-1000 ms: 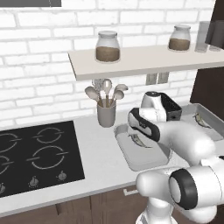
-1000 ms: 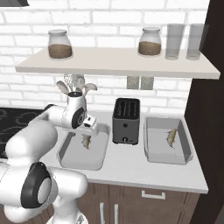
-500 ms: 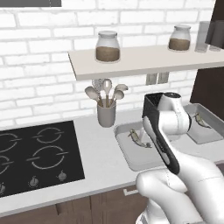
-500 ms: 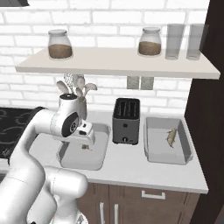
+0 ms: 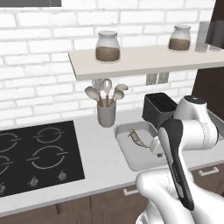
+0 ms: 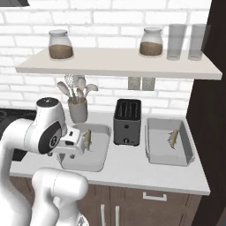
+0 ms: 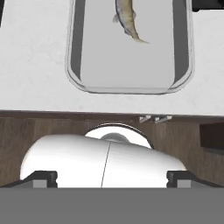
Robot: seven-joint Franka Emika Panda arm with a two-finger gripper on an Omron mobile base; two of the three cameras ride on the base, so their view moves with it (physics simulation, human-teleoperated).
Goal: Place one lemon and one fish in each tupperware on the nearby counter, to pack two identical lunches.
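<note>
A kitchen: black hob point(image 5: 35, 151), toaster point(image 6: 127, 121), utensil crock point(image 5: 106, 114), brick wall point(image 5: 39, 57).

Matt grey plastic tupperware point(image 7: 131, 65), smooth white counter point(image 7: 35, 61)

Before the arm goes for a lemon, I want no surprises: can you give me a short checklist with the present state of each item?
1. Gripper open and holding nothing: ok.
2. Fish lying in the left tupperware: ok.
3. Second fish lying in the right tupperware: ok.
4. Lemon in either tupperware: not ok, both hold a fish alone.
5. Where the lemons are: cannot tell.
6. Toaster standing between the two tupperwares, outside both: ok.
</note>
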